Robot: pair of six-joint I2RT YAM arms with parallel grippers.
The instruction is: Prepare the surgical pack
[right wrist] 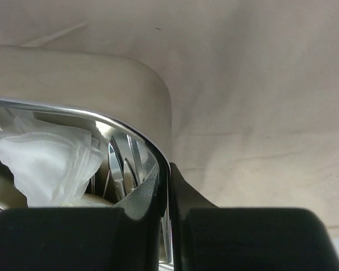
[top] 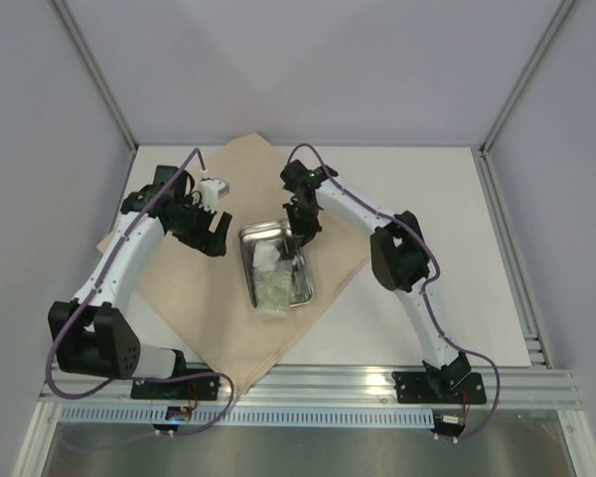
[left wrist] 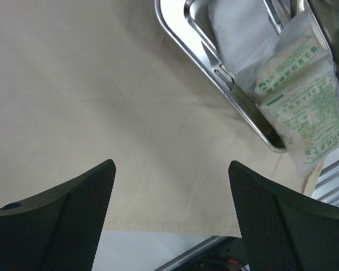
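Observation:
A tan cloth sheet (top: 199,298) lies spread like a diamond on the white table. A shiny steel tray (top: 246,238) stands on its middle and holds white pads (top: 268,258) and green packets (top: 274,294). My left gripper (top: 217,238) is open and empty above the cloth (left wrist: 101,101), just left of the tray (left wrist: 214,62). The green packets (left wrist: 302,107) stick out over the tray's near end. My right gripper (top: 303,231) is shut on the tray's far right rim (right wrist: 73,110), one finger inside and one outside (right wrist: 168,186). Metal instruments (right wrist: 121,169) gleam beside a white pad (right wrist: 45,161).
The cloth's near corner reaches the aluminium rail (top: 308,383) at the table's front edge. Bare white table (top: 417,189) lies to the right and behind. Grey enclosure walls with metal posts (top: 99,70) stand on the left, back and right.

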